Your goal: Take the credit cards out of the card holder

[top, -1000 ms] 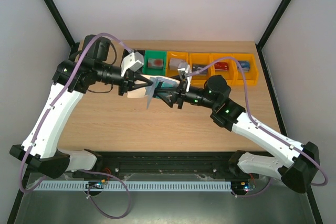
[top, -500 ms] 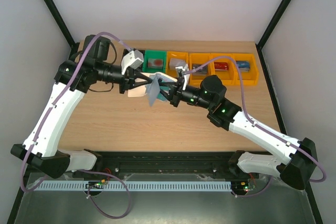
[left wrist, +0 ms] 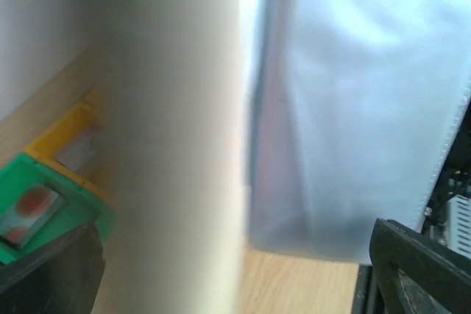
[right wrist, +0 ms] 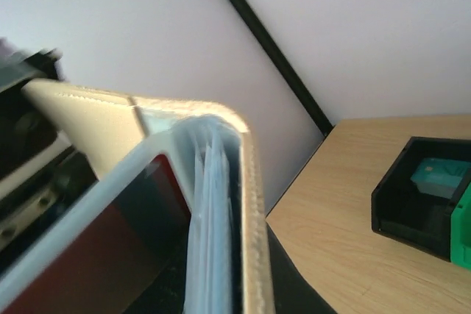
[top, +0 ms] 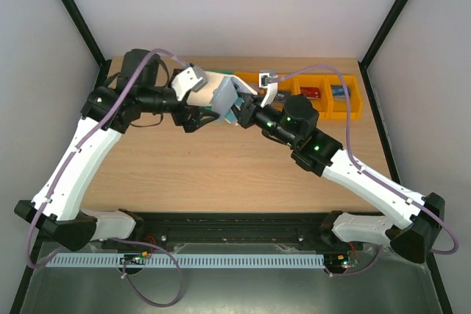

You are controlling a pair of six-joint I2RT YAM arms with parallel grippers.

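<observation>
The card holder hangs in the air over the back of the table, white cover outside, pale blue sleeves fanned open. My right gripper is shut on it from the right, and its spine stands in the middle of the right wrist view. My left gripper is open, fingers wide apart with the blurred cover between them. A dark red shape shows through one sleeve. Credit cards lie in the bins: teal, white with red, red, blue.
A row of bins stands along the back edge: black, green, then orange ones. The arms and the holder hide the left bins from above. Black frame posts rise at the back corners.
The right gripper shut on the holder and carried it up and back over the bins. The left gripper let go and opened wide, and the left wrist swung toward the back.
</observation>
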